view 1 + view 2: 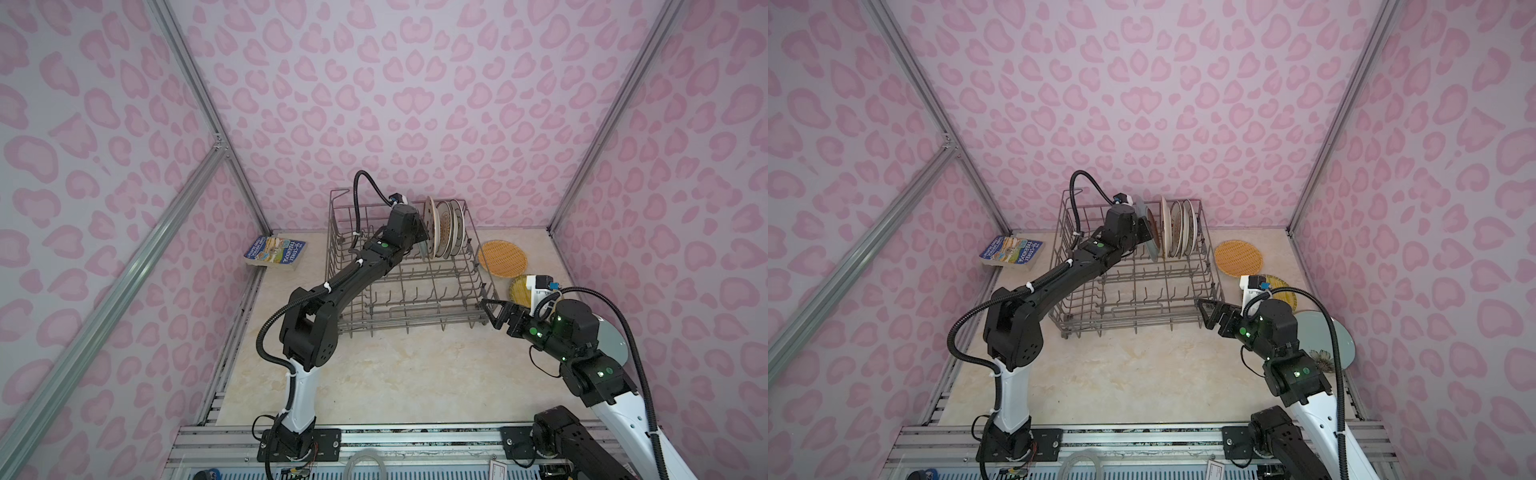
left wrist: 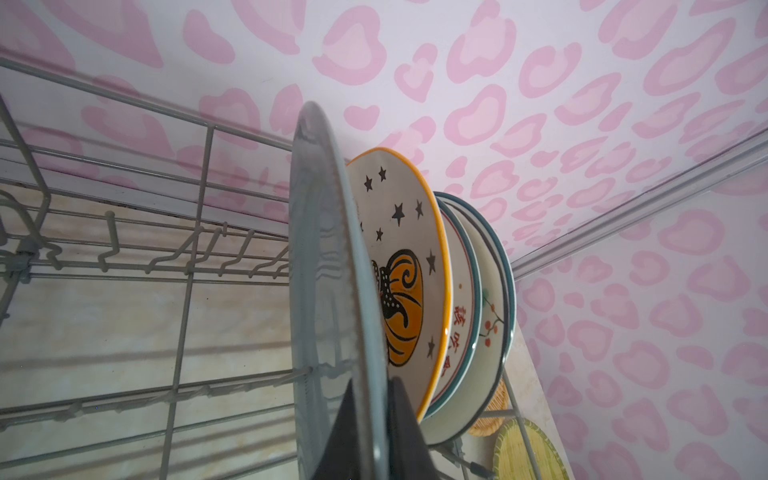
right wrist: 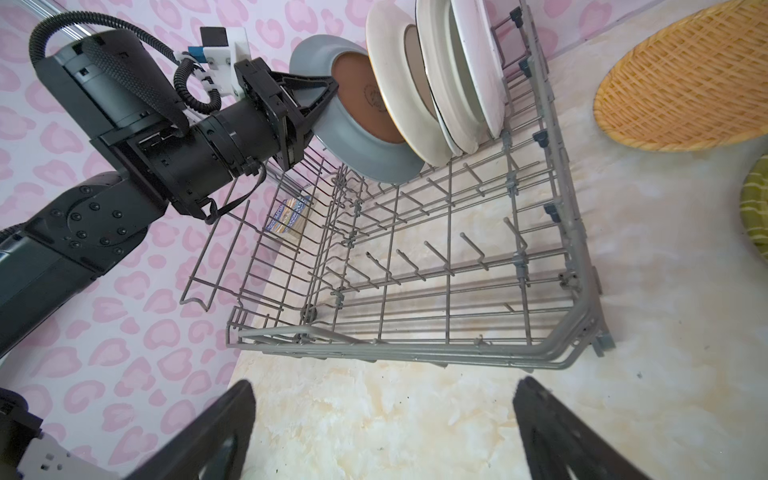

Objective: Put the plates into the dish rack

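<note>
Here the dish rack [image 3: 415, 355] holds four plates [image 1: 445, 226] upright in its far right corner, the grey-blue plate [image 3: 359, 151] tilted just beside them with its rim pinched by the left gripper [image 3: 328, 93], while the right gripper [image 1: 490, 311] hangs spread wide near the rack's front corner.

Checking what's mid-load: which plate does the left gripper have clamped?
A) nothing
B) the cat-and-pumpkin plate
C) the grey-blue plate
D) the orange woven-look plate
C: the left gripper is shut on the rim of the grey-blue plate, which stands tilted in the dish rack next to the cat-and-pumpkin plate, while the orange woven-look plate lies on the table outside it.
</note>
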